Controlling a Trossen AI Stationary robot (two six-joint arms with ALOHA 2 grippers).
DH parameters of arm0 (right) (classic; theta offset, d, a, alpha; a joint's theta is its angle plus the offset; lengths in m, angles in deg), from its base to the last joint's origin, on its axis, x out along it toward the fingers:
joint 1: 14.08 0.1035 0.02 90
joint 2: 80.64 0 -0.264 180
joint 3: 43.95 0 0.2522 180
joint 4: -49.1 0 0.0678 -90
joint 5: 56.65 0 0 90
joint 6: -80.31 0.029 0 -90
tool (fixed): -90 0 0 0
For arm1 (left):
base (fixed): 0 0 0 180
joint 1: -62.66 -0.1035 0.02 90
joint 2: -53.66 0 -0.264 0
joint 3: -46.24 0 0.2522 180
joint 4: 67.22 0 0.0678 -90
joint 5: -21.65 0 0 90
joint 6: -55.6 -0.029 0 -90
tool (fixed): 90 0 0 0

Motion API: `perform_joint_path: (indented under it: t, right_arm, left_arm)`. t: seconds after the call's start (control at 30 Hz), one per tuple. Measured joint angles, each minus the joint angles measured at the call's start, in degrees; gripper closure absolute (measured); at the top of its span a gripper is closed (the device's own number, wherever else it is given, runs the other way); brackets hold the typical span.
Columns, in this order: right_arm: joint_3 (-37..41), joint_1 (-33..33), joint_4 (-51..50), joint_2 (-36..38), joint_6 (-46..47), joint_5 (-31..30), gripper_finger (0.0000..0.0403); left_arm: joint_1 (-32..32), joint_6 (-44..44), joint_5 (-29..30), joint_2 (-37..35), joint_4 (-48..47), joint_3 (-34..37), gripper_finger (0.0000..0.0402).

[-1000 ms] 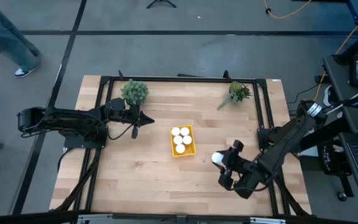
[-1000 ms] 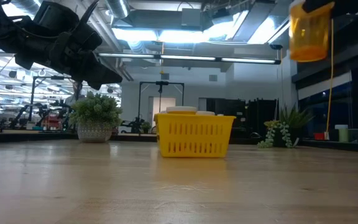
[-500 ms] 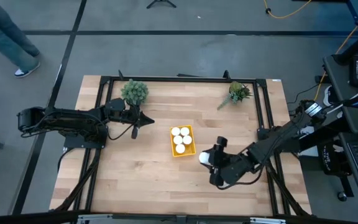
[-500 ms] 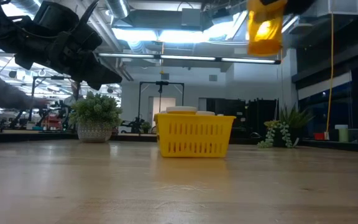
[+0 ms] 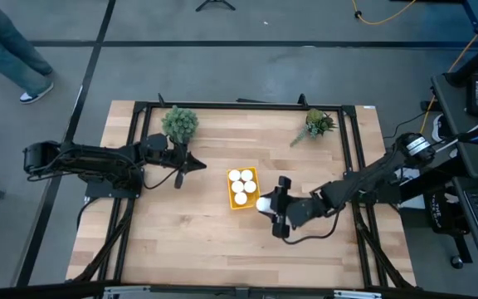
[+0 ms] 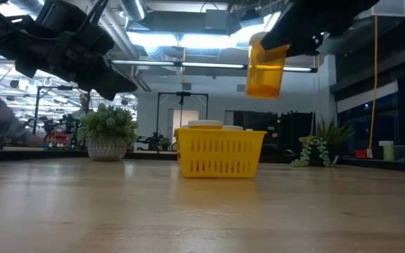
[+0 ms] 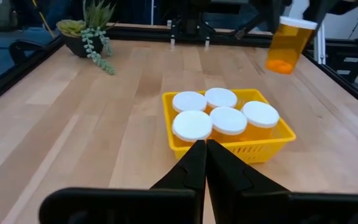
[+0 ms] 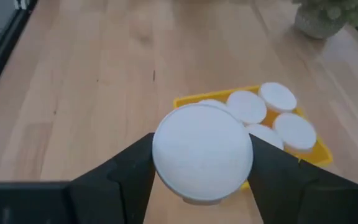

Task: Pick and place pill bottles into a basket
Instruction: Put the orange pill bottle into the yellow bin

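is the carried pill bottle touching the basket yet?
Apart. The low view shows the pill bottle in the right end effector hanging in the air, with open space between its base and the rim of the yellow basket.

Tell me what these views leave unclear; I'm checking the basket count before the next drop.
- basket: right gripper and its pill bottle cover the near corner in the high view.
- Empty slot: bottle caps hide the floor in the left wrist view.
- Left gripper: idle, shut.
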Motion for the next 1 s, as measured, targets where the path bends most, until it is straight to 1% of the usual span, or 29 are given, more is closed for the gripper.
perform_joint_path:
  t: [0.13,0.23,0.4,0.57,1.0]
  right_arm:
    - [0.75,-2.19,2.47,0.07,-3.43,3.4,0.0178]
    - [1.89,-3.99,6.1,0.07,-6.31,5.71,0.0178]
    - [4.03,-6.61,7.32,0.07,-6.74,6.07,0.0178]
    - [5.92,-8.34,13.49,0.07,-8.41,9.85,0.0178]
    - [6.2,-9.19,13.25,-0.52,-9.58,10.19,0.0178]
  left_arm:
    - [0.83,0.18,0.0,0.0,-0.49,0.0,0.0397]
    - [1.44,0.22,0.02,0.01,-1.11,0.0,0.0398]
    - [1.52,0.18,0.11,0.01,-1.08,0.0,0.0394]
    - [1.52,-0.17,0.15,0.01,-1.11,0.0,0.0396]
    - [1.52,-0.09,0.22,0.01,-1.23,0.0,0.0394]
